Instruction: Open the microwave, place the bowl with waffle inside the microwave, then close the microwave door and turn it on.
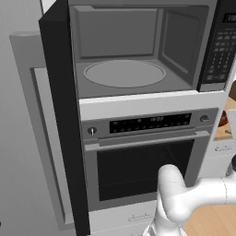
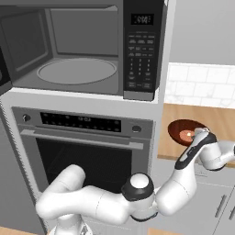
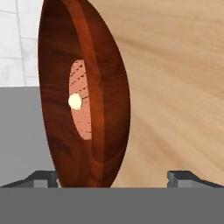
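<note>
The microwave (image 1: 138, 55) stands open, and its grey round turntable (image 1: 124, 73) is bare. The microwave door (image 1: 57, 115) is swung out to the left. On the wooden counter to the right sits the reddish-brown bowl (image 2: 183, 130) with the waffle (image 2: 187, 134) in it. My gripper (image 2: 200, 133) hangs at the bowl's right rim. In the hand view the bowl (image 3: 100, 109) fills the middle and the waffle (image 3: 81, 105) shows inside. My gripper (image 3: 113, 177) is open. Its fingertips (image 3: 43, 177) straddle the bowl's wall without closing on it.
A silver oven (image 1: 143, 161) with a horizontal bar handle sits under the microwave. The black keypad panel (image 2: 140, 55) is on the microwave's right side. The wooden counter (image 2: 215, 119) runs to the right below a white tiled wall (image 2: 202, 85). My arm reaches low across the oven front.
</note>
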Motion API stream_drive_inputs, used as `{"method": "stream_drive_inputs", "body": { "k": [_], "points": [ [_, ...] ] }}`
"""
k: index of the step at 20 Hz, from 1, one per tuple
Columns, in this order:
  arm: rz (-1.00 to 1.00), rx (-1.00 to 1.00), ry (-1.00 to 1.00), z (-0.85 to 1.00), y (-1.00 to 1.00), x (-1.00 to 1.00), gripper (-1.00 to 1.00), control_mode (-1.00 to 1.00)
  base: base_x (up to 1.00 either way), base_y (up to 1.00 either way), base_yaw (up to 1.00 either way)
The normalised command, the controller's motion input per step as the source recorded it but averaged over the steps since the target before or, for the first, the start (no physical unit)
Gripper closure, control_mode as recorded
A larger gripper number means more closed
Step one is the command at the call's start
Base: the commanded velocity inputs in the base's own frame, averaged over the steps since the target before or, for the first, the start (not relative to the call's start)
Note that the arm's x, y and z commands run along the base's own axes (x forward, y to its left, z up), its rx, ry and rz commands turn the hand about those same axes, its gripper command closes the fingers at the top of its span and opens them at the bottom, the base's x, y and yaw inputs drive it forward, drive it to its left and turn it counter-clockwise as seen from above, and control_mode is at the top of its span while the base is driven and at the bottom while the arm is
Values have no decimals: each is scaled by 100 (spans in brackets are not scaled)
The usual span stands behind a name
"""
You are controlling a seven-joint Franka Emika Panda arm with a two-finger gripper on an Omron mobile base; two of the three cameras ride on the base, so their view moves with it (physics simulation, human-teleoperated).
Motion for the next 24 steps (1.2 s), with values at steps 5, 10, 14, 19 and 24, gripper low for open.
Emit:
{"method": "stream_drive_inputs", "body": {
  "k": [5, 10, 14, 19, 24],
  "points": [
    [0, 0, 0, -14, 0, 17, -100, -100, 0, 0, 0],
    [0, 0, 4, -25, 0, 5, -100, -100, 0, 0, 0],
    [0, 0, 3, -9, 0, 4, -100, -100, 0, 0, 0],
    [-4, 0, -1, -10, 30, 6, -100, -100, 0, 0, 0],
    [0, 0, 0, -3, 8, 0, -100, -100, 0, 0, 0]
  ]
}}
